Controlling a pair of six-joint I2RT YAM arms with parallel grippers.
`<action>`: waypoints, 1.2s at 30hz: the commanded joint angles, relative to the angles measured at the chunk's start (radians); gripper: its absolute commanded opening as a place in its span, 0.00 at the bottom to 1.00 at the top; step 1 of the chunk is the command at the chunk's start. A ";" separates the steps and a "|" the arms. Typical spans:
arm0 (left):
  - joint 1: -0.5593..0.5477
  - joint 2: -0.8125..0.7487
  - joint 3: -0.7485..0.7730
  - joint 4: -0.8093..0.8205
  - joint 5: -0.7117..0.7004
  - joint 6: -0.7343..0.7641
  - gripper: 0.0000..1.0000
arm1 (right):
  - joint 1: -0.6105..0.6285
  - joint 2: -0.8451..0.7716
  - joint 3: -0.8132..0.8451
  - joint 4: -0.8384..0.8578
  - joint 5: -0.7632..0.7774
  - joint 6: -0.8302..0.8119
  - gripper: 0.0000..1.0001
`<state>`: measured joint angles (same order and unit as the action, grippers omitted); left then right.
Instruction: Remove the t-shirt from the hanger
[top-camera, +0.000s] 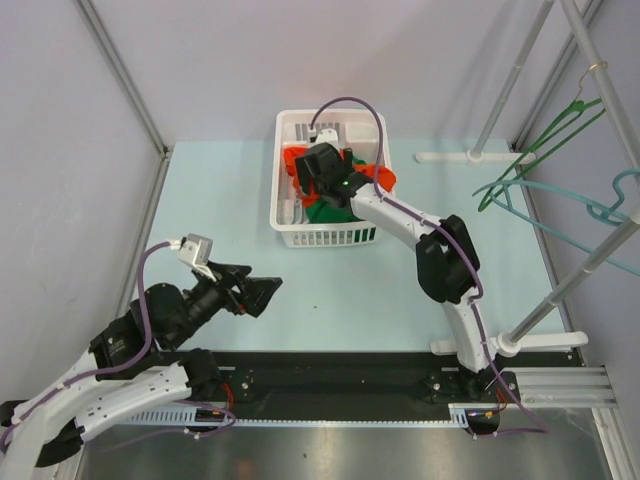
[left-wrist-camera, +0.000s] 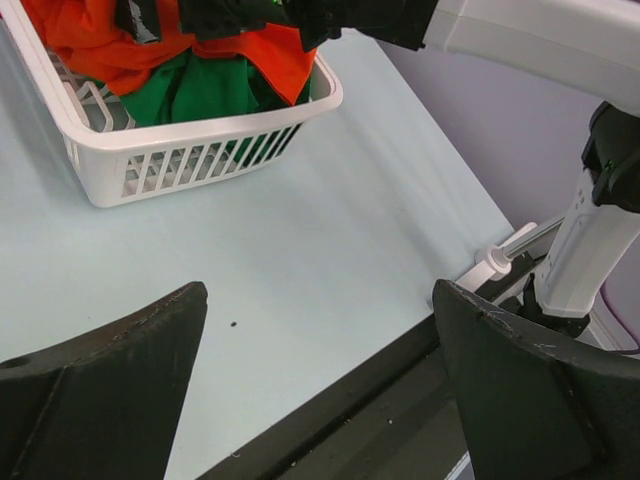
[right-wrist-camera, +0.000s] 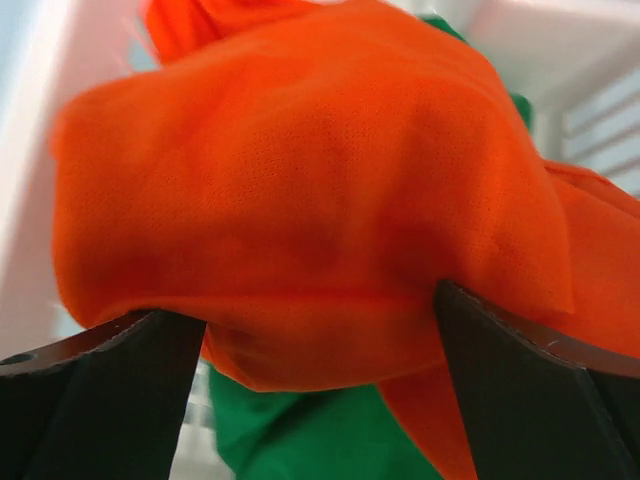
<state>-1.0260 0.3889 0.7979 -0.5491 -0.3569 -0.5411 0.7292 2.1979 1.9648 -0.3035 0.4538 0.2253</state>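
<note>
Overhead, I see the table (top-camera: 230, 230) carrying a rack (top-camera: 600, 255) at right with a teal hanger (top-camera: 560, 205) and a green hanger (top-camera: 545, 135), and a white basket (top-camera: 325, 237) at the far middle. My right gripper (right-wrist-camera: 318, 310) sits inside the basket, jaws spread wide about a fold of the orange t-shirt (right-wrist-camera: 320, 180), crumpled over a green garment (top-camera: 335, 212). My left gripper (left-wrist-camera: 320, 292) hangs released above the near table.
</note>
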 joint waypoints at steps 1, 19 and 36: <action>0.003 0.008 -0.016 0.044 0.029 -0.019 1.00 | 0.019 -0.171 -0.055 -0.085 0.112 -0.050 1.00; 0.003 -0.004 -0.178 0.155 0.067 -0.069 1.00 | 0.416 -1.044 -1.045 0.207 -0.027 0.187 1.00; 0.003 -0.171 -0.663 0.420 0.180 -0.270 1.00 | 0.540 -1.722 -1.777 0.308 0.399 0.644 1.00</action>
<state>-1.0260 0.2867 0.1833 -0.2218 -0.2142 -0.7444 1.3170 0.5819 0.2779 0.0124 0.7498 0.6838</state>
